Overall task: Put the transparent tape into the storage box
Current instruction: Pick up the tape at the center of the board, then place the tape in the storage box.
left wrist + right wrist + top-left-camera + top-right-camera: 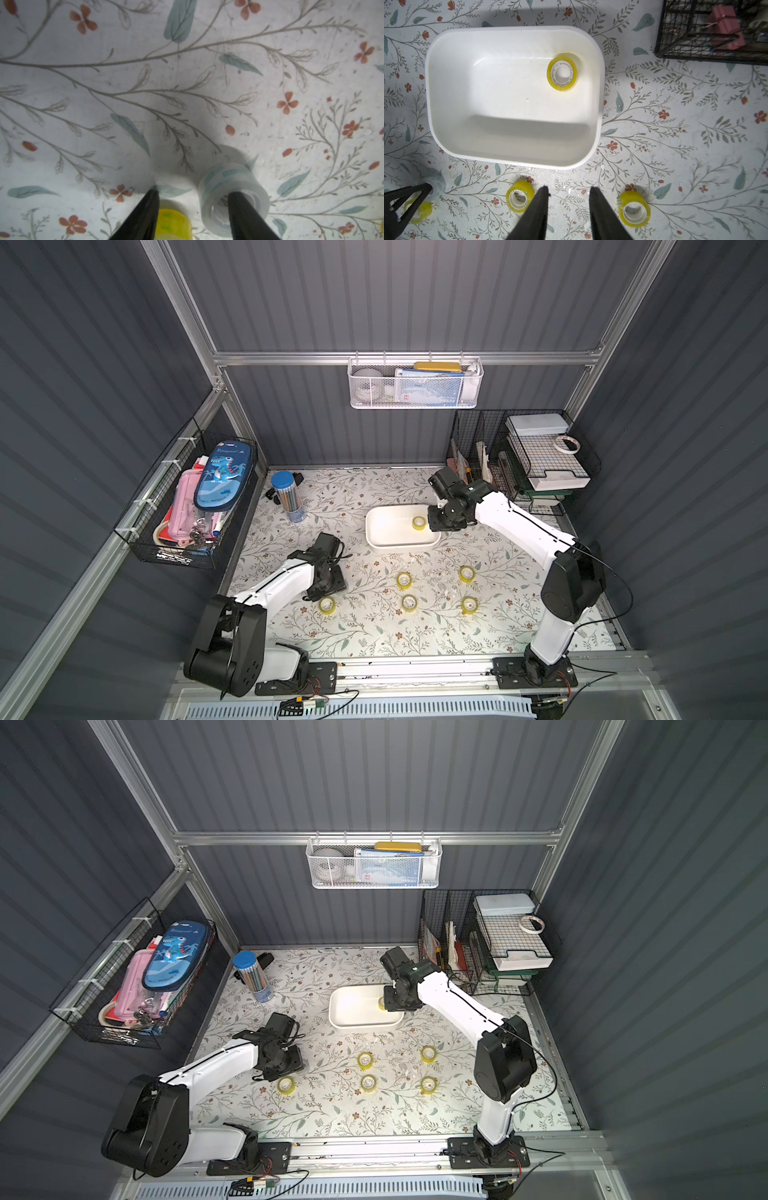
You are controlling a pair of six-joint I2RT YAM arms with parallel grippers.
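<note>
Transparent tape (pixel 228 178): wall between parted left jaws, ungripped; right jaws parted, empty.

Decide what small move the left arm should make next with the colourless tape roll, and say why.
Probably close the left gripper on the colourless roll: one finger sits inside its core, the other outside its wall, jaws apart. Pinching should secure it for lifting.

There are six yellow-tinted rolls of transparent tape (pixel 419 523) (pixel 404 580) (pixel 467 573) (pixel 409 603) (pixel 470 605) (pixel 327 605), one colourless roll (pixel 218 180), one white storage box (pixel 399 547), one white mesh basket (pixel 415 398), one blue-capped pencil tube (pixel 289 497), one white-rimmed tape ring (pixel 561 448) and two robot arms (pixel 282 580) (pixel 519 522).
</note>
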